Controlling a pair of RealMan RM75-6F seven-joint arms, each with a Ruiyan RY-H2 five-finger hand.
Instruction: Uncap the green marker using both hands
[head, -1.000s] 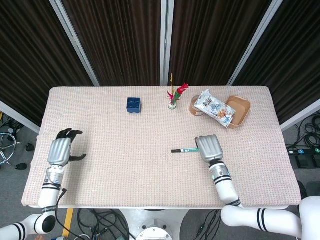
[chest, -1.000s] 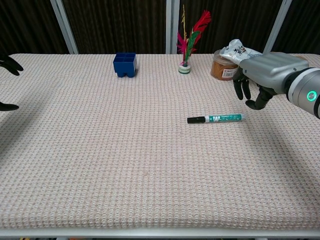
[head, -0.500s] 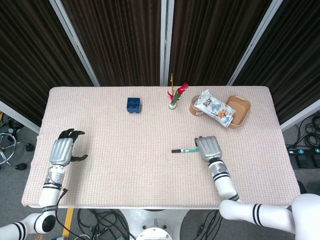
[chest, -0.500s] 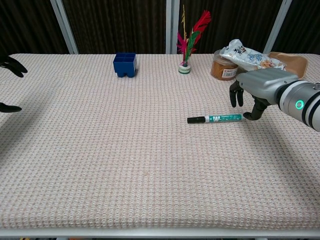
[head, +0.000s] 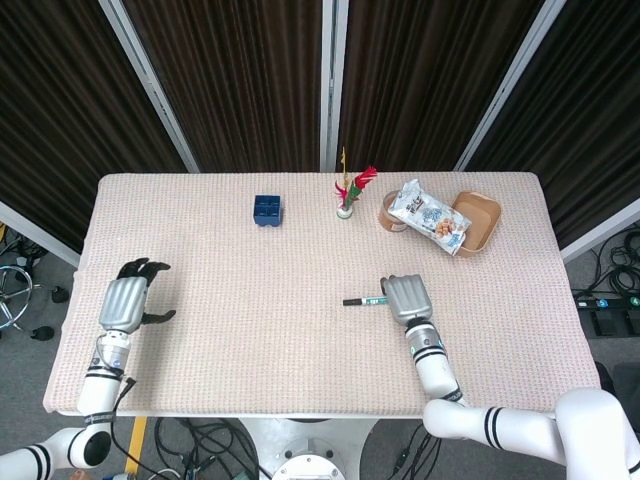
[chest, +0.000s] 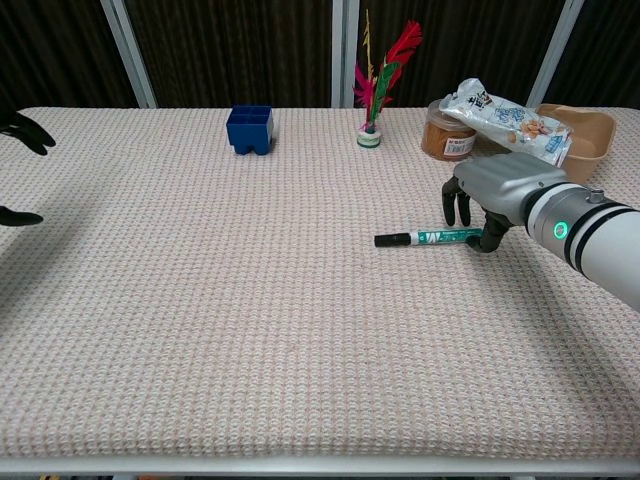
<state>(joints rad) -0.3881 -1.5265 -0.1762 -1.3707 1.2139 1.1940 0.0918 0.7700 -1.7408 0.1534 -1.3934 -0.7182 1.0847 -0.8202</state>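
The green marker (head: 366, 300) (chest: 432, 237) lies flat on the table right of centre, its black cap (chest: 392, 240) pointing left. My right hand (head: 404, 296) (chest: 497, 191) is lowered over the marker's right end. Its fingers (chest: 452, 209) are behind the barrel and its thumb (chest: 489, 243) is in front, still apart around it. The marker rests on the cloth. My left hand (head: 126, 299) hovers at the table's left edge, fingers spread and empty. In the chest view only the left hand's fingertips (chest: 22, 131) show.
A blue box (head: 267, 210) (chest: 250, 128), a feathered shuttlecock (head: 347, 195) (chest: 372, 100), a brown jar (chest: 445, 138), a snack bag (head: 428, 215) (chest: 505, 110) and a tan tray (head: 482, 222) (chest: 585, 125) stand along the back.
My right hand has moved left and down onto the marker's right end, its fingers now on both sides of the barrel. The marker and left hand have stayed put.
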